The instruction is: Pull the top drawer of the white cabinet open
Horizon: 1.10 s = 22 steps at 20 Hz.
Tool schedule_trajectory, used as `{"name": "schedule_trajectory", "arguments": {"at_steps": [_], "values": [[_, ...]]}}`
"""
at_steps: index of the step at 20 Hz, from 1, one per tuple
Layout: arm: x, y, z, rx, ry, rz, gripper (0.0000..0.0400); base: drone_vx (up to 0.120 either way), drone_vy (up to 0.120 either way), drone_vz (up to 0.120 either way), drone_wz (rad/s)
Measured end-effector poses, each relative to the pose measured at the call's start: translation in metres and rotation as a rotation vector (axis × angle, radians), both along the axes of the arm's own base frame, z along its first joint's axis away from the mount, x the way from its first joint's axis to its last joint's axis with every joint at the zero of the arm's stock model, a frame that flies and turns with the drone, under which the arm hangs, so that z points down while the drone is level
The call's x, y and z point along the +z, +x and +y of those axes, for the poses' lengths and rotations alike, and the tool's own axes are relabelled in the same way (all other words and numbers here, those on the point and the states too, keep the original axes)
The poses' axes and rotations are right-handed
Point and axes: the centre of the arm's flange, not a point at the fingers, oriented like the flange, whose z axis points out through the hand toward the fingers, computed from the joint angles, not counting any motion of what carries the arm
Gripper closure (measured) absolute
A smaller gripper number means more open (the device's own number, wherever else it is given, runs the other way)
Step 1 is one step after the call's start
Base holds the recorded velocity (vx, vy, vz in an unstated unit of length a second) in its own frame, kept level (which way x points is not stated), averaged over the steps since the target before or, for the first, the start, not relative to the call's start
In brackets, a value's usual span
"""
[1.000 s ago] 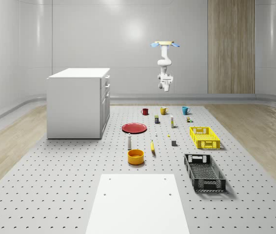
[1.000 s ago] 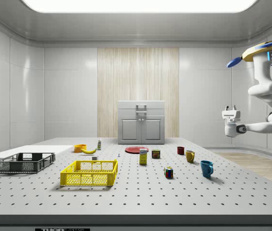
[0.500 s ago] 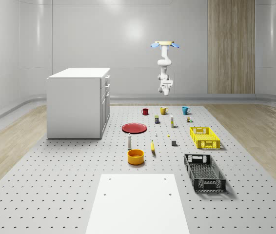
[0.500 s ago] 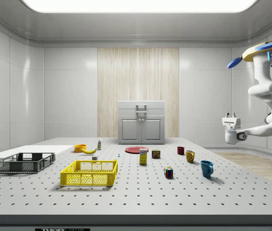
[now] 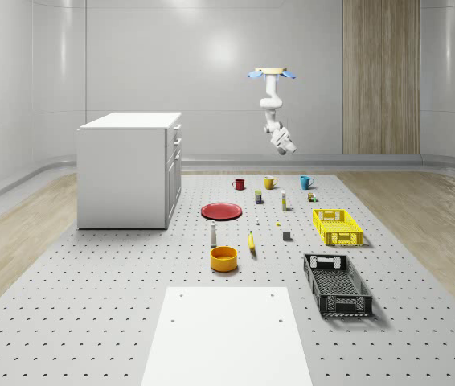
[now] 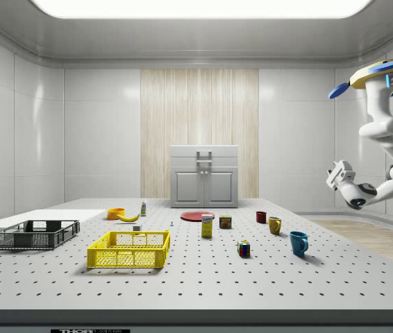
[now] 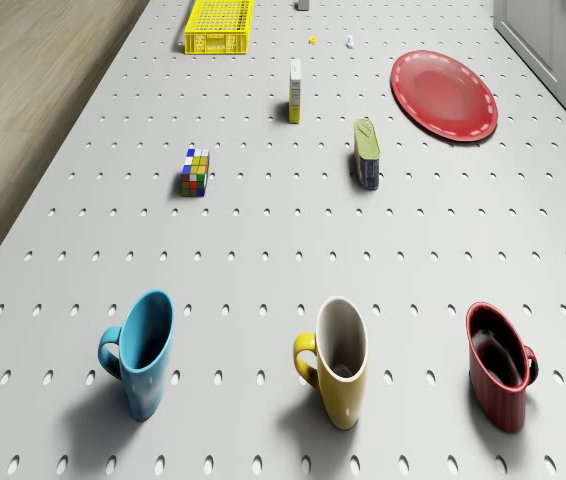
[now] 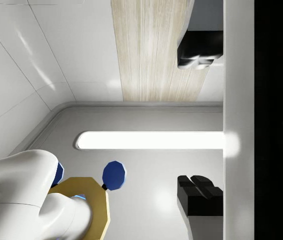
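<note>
The drone (image 5: 272,73) hovers high beyond the far end of the table (image 5: 131,322), past the row of mugs, with the arm (image 5: 270,108) hanging beneath it. In the whole-scene view the gripper (image 5: 284,143) sits in mid-air, tilted toward that view's right, well apart from the cabinet (image 5: 127,173), which stands on the table at that view's left. The side view gives what that one cannot: the cabinet's front, with the top drawer (image 6: 204,152) flush and shut above two doors, and the drone (image 6: 380,73) far off at the side view's right, the gripper (image 6: 337,175) tipped upward and out, touching nothing. The wrist view looks up at the ceiling light and the drone's yellow body, and there two dark fingertips (image 8: 199,50) stand well apart with nothing between them, so the hand is spread wide. The drone view looks down on things too small to read elsewhere: a blue mug (image 7: 143,352), a yellow mug (image 7: 338,360) and a red mug (image 7: 501,364) in a row, and beyond them a cube (image 7: 195,172), a can (image 7: 366,153), a box (image 7: 294,90) and a red plate (image 7: 444,94), with a yellow crate (image 7: 220,25) farther off and the cabinet's foot just beside the plate.
</note>
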Motion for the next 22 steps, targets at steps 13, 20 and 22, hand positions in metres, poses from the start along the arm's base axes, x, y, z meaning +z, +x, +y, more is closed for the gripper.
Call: {"name": "schedule_trajectory", "arguments": {"at_steps": [13,20,22], "values": [[-0.049,0.001,-0.018,0.006,0.552,0.001,0.0094,0.120,-0.120,0.108,0.000],[-0.053,0.001,-0.019,0.006,0.595,0.001,0.0095,0.120,-0.120,0.120,0.000],[-0.053,0.001,-0.019,0.006,0.600,0.002,0.0095,0.120,-0.120,0.120,0.000]]}}
